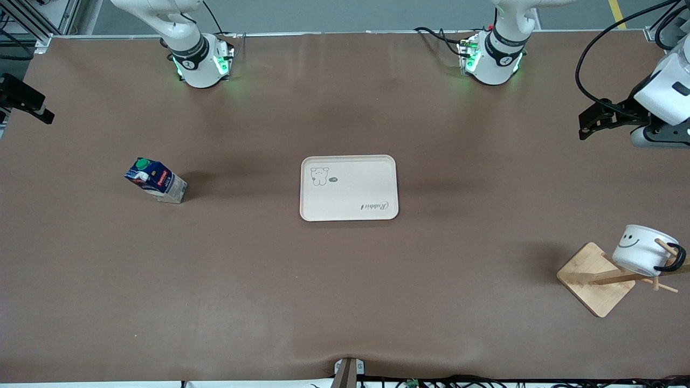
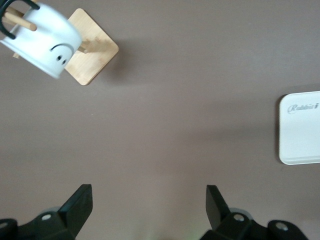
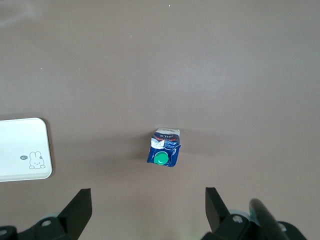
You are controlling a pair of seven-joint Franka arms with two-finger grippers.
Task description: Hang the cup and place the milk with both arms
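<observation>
The cup [image 1: 641,249], white with a black smiley and a black loop handle, hangs by that handle on a peg of the wooden rack [image 1: 590,277] toward the left arm's end of the table. The left wrist view shows the cup [image 2: 42,42] and the rack base [image 2: 92,57] far below. My left gripper [image 2: 149,200] is open and empty, high over bare table. The milk [image 1: 156,180], a blue and white carton with a green cap, stands on the table toward the right arm's end. My right gripper [image 3: 149,200] is open and empty, high above the milk [image 3: 164,150].
A cream tray [image 1: 350,188] with a rabbit drawing lies at the table's middle, with nothing on it; it shows in both wrist views as the tray [image 2: 302,130] and the tray [image 3: 22,150]. Brown cloth covers the table. Cables lie near the left arm's base [image 1: 493,59].
</observation>
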